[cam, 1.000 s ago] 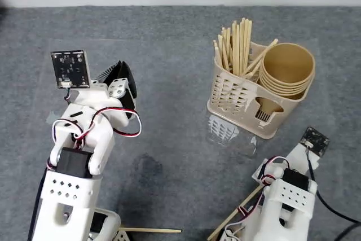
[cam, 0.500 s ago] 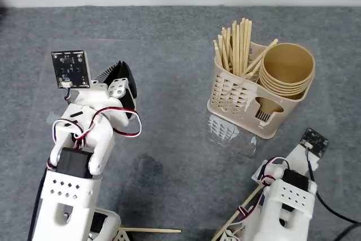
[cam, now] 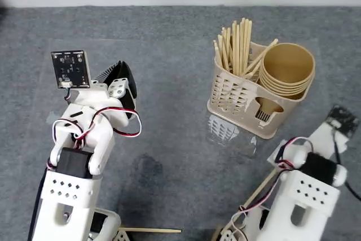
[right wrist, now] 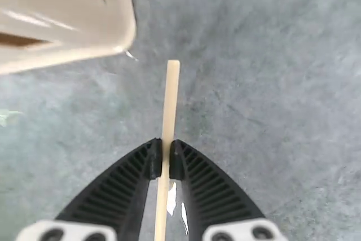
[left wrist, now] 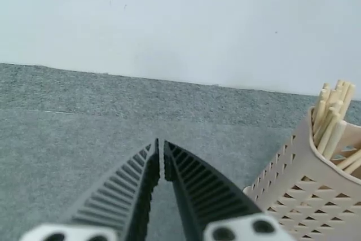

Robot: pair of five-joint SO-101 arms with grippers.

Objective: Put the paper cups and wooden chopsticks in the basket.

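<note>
- Left gripper (left wrist: 161, 161): jaws closed together, nothing between them. It hangs over the bare grey table (cam: 169, 38), well to the side of the basket (cam: 256, 105).
- Right gripper (right wrist: 164, 146): clamped on a single chopstick (right wrist: 171, 94), which is gripped partway along. The free end pokes out past the fingertips, near a corner of the basket but not touching it.
- From above, that chopstick (cam: 256, 193) runs at a slant alongside the right arm, on the near side of the basket.
- The basket stands upright on the table. The stacked paper cups (cam: 289, 65) sit in one compartment and the chopstick bundle (cam: 237, 40) stands on end in the next.
- A loose chopstick (cam: 151, 230) lies flat on the table by the left arm's base, well apart from the basket.
</note>
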